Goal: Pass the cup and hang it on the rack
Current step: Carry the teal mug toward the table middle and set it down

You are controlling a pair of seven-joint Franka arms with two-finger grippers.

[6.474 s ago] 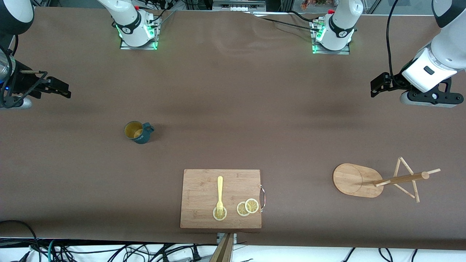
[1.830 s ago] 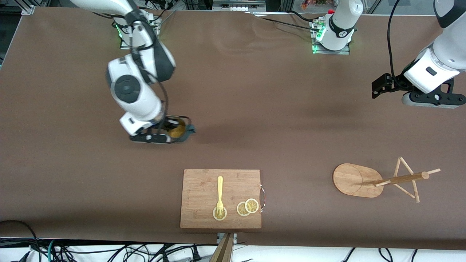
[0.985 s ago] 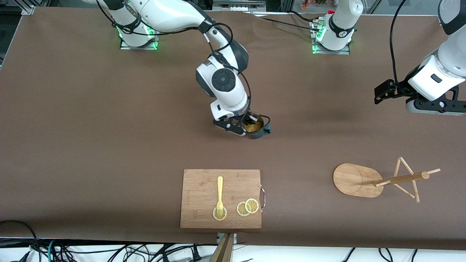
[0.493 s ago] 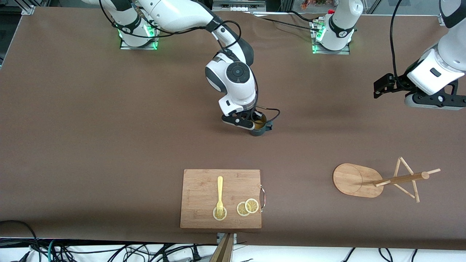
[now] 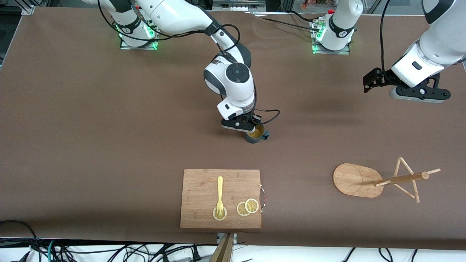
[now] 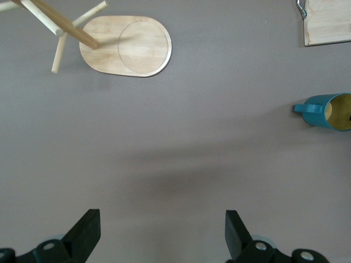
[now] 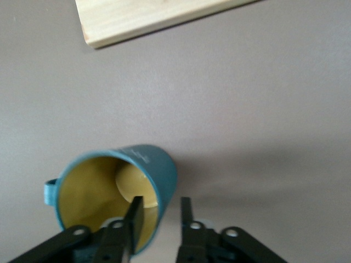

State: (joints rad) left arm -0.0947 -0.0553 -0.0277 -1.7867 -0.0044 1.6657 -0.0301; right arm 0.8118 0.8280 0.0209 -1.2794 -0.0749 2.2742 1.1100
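**Cup at mid-table under the right gripper, rack toward the left arm's end**

In the front view the right arm reaches from its base at the upper left of the frame down to the centre, and the right gripper (image 5: 251,130) sits at the rim of the cup (image 5: 255,134). The right wrist view shows the cup (image 7: 118,189) close up, teal outside and yellow inside, with one finger (image 7: 135,216) inside the mouth and the other outside the wall. The two fingers bracket the wall with a gap between them; they stand parted, not pressed onto the cup. The cup's handle points toward the left arm's end of the table.

The left gripper (image 5: 371,78) hangs in the air at the upper right of the front view, over bare table (image 5: 91,127). In the left wrist view its fingers (image 6: 88,233) are spread wide with nothing between them, and the cup (image 6: 329,111) shows at that picture's right edge.

The rack (image 5: 378,179) stands at the lower right of the front view, well apart from the cup and nearer to the camera; its oval base, post and thin pegs are all in sight.

The cutting board (image 5: 221,198) lies at the lower centre, nearer to the camera than the cup. On it lie a yellow fork (image 5: 219,196) and lemon slices (image 5: 248,207).
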